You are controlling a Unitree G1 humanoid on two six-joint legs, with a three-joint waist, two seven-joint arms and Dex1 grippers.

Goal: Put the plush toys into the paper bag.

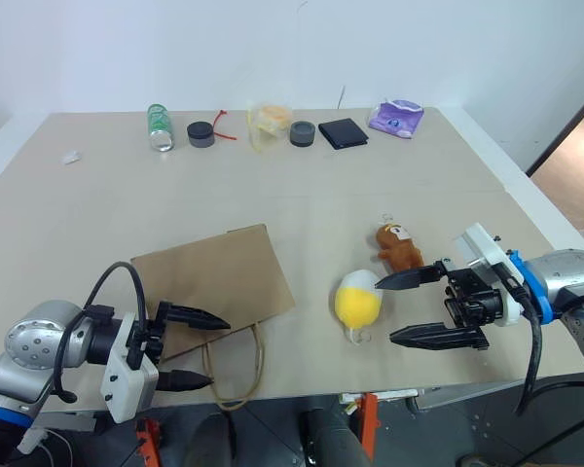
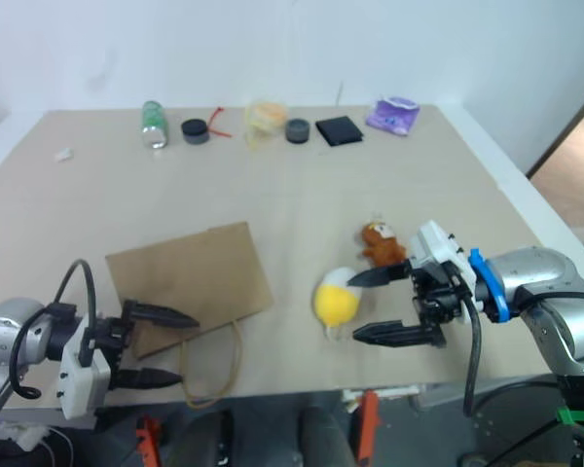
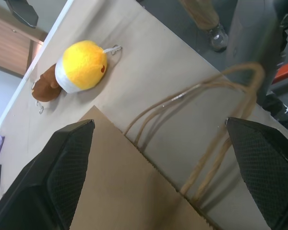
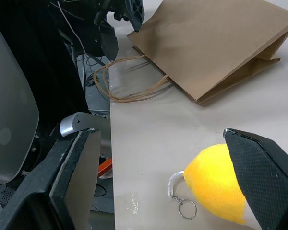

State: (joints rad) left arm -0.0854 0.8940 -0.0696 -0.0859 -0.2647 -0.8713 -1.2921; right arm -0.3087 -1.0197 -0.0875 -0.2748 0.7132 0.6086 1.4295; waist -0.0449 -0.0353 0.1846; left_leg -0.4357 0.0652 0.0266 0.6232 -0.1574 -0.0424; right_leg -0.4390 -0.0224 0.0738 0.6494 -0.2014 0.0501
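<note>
The brown paper bag (image 1: pixel 219 277) lies flat on the table, its loop handles (image 1: pixel 236 375) trailing toward the front edge. My left gripper (image 1: pixel 216 352) is open at the bag's mouth corner, one finger over the bag and one beside the handles. The yellow-and-white egg plush (image 1: pixel 358 302) lies to the right of the bag, key ring (image 4: pixel 187 208) toward the front edge. The brown bear (image 1: pixel 397 248) lies just behind it. My right gripper (image 1: pixel 387 311) stands open right next to the egg plush, holding nothing, its upper fingertip near the plush's white end.
Along the table's back edge stand a green can (image 1: pixel 160 127), two dark round lids (image 1: pixel 201 133), a yellowish plastic wrapper (image 1: pixel 270 124), a flat black square (image 1: pixel 343 132) and a purple packet (image 1: pixel 396 117). A white scrap (image 1: pixel 71 157) lies far left.
</note>
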